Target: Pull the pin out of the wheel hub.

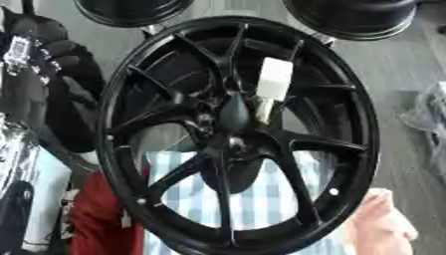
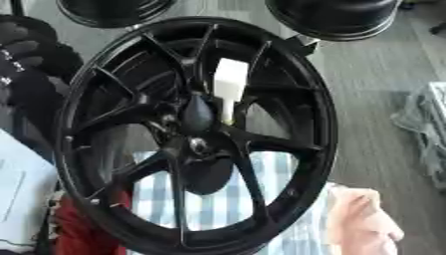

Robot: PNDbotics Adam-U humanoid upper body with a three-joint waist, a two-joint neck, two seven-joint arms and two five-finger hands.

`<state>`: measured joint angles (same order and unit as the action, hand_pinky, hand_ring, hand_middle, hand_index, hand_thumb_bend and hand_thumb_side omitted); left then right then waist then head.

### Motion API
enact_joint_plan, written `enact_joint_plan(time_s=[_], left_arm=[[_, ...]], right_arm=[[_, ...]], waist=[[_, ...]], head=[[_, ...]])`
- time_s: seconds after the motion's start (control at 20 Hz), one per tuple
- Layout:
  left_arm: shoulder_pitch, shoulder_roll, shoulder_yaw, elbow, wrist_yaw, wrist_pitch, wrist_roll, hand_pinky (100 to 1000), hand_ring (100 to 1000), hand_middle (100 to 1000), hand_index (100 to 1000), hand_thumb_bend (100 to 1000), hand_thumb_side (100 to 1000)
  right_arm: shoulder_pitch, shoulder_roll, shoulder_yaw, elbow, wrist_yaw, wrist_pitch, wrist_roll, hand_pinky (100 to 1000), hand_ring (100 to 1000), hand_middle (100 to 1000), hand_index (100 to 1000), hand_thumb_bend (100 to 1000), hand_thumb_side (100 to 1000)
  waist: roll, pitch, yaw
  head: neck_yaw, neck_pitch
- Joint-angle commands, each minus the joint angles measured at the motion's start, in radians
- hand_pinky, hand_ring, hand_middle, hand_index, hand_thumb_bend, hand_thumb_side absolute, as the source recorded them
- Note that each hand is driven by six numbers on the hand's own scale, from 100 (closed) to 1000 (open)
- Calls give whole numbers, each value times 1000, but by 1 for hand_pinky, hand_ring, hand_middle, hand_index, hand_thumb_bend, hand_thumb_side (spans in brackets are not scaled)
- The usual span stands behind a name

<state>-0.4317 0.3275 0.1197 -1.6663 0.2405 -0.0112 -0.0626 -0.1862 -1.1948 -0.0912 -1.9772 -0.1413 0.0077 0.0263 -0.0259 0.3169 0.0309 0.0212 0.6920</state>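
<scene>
Grey floor (image 1: 396, 64) fills the background, with two more black rims (image 2: 335, 17) at the top edge. We see the black wheel hub (image 1: 237, 134) standing upright at centre, blue-and-white checked cloth (image 1: 257, 199) behind its lower spokes. A white-headed pin (image 1: 272, 84) sits just above its centre. Our left hand (image 1: 48, 84), dark, lies against the rim's left side; we cannot tell how its fingers lie.

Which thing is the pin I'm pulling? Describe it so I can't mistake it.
Start at the big black wheel filling the view and follow its spokes inward to the hub. Just above and right of centre stands the pin: a whitish block narrowing to a pale stem, the only light part among black spokes.
</scene>
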Motion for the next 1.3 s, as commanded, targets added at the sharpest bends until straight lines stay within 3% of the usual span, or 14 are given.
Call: enact_joint_plan(time_s=[0.05, 0.25, 0.5, 0.6, 0.75, 0.9, 1.1, 1.3], left_arm=[[-7, 35, 2, -18, -1, -1, -4, 752, 770, 744, 789, 227, 781], [-7, 39, -1, -20, 2, 1, -7, 752, 770, 744, 788, 228, 784], [-8, 40, -5, -20, 7, 3, -12, 752, 773, 748, 788, 226, 786], [-9, 39, -6, -20, 8, 4, -15, 753, 774, 749, 788, 227, 785], [-5, 41, -6, -18, 10, 5, -16, 753, 775, 750, 788, 226, 787], [1, 44, -6, -16, 10, 5, -17, 754, 775, 750, 788, 226, 789], [6, 48, -3, -14, 10, 4, -17, 755, 776, 750, 788, 225, 789], [12, 55, -1, -10, 10, 4, -15, 756, 776, 751, 789, 225, 791]], right_arm=[[-45, -103, 31, -14, 22, 4, 75, 832, 808, 772, 877, 100, 383], [-116, -146, 92, -16, 66, 11, 175, 846, 815, 777, 874, 100, 440], [-196, -161, 168, -4, 145, -3, 411, 866, 826, 786, 871, 100, 722], [-236, -148, 187, 10, 182, -14, 537, 870, 830, 790, 872, 100, 791], [-317, -108, 206, 31, 226, -26, 666, 877, 832, 794, 871, 100, 761], [-412, -43, 216, 45, 277, -33, 724, 884, 833, 796, 868, 100, 624], [-494, 24, 244, 87, 320, -43, 767, 881, 834, 798, 869, 100, 672], [-567, 88, 274, 113, 333, -55, 816, 883, 838, 803, 871, 100, 645]], waist=[[-3, -17, 1], [-4, -11, 8], [-4, -8, 17], [-2, -9, 20], [-2, -12, 19], [-1, -15, 13], [-3, -19, 7], [-5, -21, 0]], head=[[-8, -7], [-22, -7], [-36, -5], [-39, -4], [-37, -3], [-34, -2], [-27, 0], [-21, 3]])
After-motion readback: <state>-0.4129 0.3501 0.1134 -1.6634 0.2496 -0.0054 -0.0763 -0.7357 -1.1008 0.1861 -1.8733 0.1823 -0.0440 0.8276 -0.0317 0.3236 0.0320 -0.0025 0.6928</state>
